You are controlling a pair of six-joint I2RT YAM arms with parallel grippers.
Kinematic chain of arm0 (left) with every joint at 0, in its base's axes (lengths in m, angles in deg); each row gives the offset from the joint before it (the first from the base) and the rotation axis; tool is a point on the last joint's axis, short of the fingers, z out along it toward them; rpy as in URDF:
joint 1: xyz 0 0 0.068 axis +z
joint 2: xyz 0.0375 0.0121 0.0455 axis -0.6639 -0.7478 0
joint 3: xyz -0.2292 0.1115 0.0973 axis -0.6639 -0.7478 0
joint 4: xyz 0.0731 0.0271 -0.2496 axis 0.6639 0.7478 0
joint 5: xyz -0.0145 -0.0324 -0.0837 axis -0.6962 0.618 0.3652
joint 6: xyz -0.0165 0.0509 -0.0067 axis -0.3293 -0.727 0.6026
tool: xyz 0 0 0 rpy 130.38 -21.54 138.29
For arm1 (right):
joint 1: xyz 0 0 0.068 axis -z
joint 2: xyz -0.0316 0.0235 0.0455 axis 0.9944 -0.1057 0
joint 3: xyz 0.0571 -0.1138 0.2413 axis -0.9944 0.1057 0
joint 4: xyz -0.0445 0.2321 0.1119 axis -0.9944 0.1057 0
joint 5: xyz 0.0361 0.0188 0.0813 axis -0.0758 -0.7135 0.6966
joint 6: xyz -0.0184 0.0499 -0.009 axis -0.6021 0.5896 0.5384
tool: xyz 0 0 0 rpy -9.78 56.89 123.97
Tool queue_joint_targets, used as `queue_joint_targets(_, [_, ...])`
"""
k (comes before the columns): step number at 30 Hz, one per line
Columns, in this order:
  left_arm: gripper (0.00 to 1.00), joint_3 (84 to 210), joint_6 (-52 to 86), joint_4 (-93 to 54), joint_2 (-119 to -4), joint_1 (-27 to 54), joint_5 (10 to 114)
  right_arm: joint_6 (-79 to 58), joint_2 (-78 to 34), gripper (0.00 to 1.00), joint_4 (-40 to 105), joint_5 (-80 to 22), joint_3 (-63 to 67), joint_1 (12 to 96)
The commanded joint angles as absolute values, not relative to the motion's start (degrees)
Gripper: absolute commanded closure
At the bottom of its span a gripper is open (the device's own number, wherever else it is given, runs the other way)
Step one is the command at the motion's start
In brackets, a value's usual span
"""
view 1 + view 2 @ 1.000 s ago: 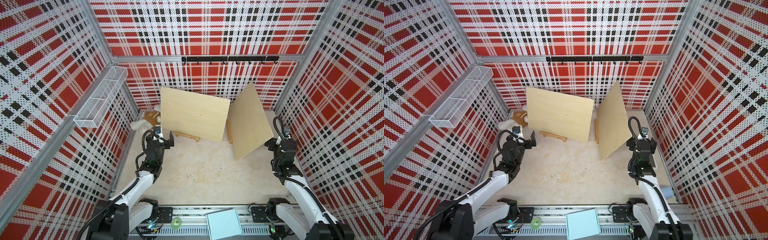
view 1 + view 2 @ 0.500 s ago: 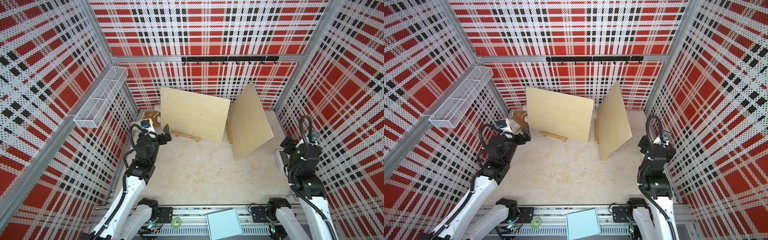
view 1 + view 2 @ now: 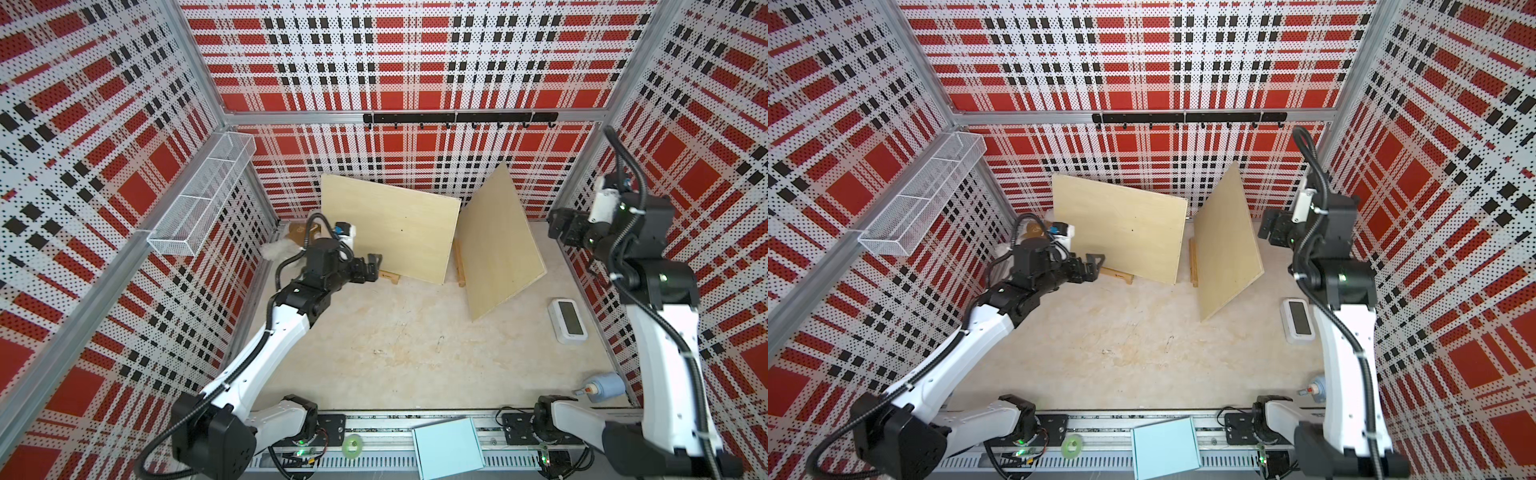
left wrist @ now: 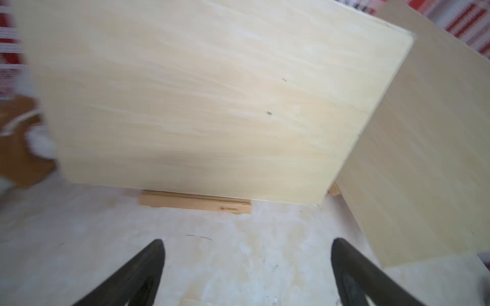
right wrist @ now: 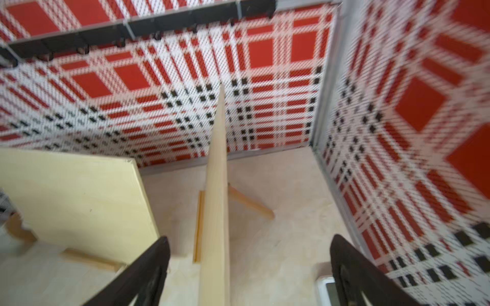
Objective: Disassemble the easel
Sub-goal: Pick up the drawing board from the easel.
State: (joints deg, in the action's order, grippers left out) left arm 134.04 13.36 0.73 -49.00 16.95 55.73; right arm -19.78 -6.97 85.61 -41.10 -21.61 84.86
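Left gripper (image 4: 248,240) near left board (image 4: 198,100); not touching

pale rectangular plywood board (image 3: 390,232): smooth matt wood | white wire-mesh basket (image 3: 199,203), left of board: metal | beige tabletop (image 3: 395,353), before board: matt, scuffed

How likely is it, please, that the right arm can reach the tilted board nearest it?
Probably yes: the right end effector is open and faces the thin edge of the tilted board, with nothing between them; the other board stands aside.
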Motion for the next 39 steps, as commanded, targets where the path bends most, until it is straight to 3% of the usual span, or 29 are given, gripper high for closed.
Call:
queue_joint_targets(1, [0.00,137.3,11.9,-0.3,-55.2,8.9,55.9,-19.5,-14.4,0.08,94.7,-32.9,-28.5,84.9])
queue_joint_targets(8, [0.12,143.5,14.8,-9.5,-70.0,-2.7,59.5,-17.1,-29.0,0.14,99.2,-32.2,-37.5,84.9])
queue_joint_targets(14, [0.25,147.5,18.9,-15.0,-80.2,-6.1,64.6,-17.6,-34.8,0.30,100.8,-27.7,-40.7,84.9])
queue_joint_targets(22, [0.29,150.9,20.8,-16.3,-85.6,-6.6,67.8,-17.8,-36.3,0.55,100.3,-26.7,-38.6,84.9])
queue_joint_targets(32, [0.27,150.3,23.3,-16.0,-87.1,-6.0,67.2,-21.9,-38.4,0.95,104.2,-24.2,-44.0,84.9])
queue_joint_targets(34, [0.27,150.3,23.4,-16.0,-87.0,-6.0,67.3,-22.0,-38.4,1.00,104.1,-24.0,-44.4,84.9])
queue_joint_targets(39, [0.29,150.2,23.5,-16.1,-86.3,-5.8,67.5,-21.0,-37.2,1.00,103.5,-23.3,-45.9,84.9])
